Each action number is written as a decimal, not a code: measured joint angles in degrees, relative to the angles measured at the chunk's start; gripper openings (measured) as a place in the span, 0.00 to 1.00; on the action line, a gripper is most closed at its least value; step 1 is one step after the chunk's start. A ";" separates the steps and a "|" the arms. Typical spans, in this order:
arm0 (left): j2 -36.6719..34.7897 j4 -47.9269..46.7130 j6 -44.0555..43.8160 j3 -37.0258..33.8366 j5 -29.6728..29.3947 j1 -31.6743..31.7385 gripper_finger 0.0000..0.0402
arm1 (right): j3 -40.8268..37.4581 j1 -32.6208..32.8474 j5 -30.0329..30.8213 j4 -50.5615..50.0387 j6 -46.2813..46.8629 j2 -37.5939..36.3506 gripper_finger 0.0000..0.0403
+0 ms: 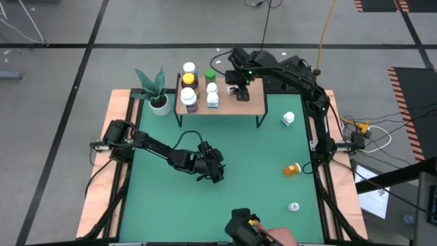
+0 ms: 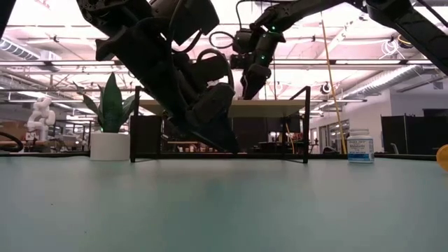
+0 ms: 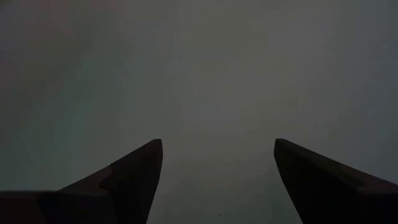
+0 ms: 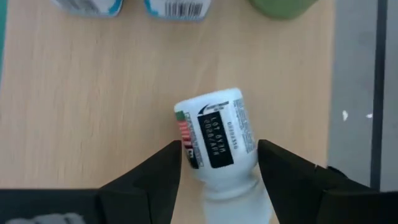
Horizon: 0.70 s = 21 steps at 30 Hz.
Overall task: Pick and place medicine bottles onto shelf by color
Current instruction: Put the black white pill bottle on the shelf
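The right gripper (image 4: 219, 163) hangs over the right part of the shelf (image 1: 254, 104), its fingers closed on a white medicine bottle (image 4: 216, 140) with a black label. This looks like the placing step: the bottle needs lowering upright onto the board, clear of the bottles grouped at the shelf's left (image 1: 190, 100), then releasing. The left gripper (image 1: 213, 169) waits mid-surface, fingers open and empty. Three bottles remain on the right of the green surface (image 1: 246, 184).

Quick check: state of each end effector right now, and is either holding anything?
Left end effector: open, empty, low over the green table.
Right end effector: closed on a white bottle, over the shelf.
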 joint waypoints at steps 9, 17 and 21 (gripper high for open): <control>-0.01 0.32 -0.22 0.00 0.00 0.01 0.78 | -5.07 -0.10 0.07 1.61 -1.68 -0.46 0.41; -0.01 0.50 -0.52 0.00 0.00 0.17 0.78 | -5.63 0.54 2.21 0.50 1.44 -3.78 0.38; -0.01 0.56 -1.79 0.00 -0.02 0.17 0.78 | -6.95 2.09 1.91 -1.63 4.91 -9.46 0.40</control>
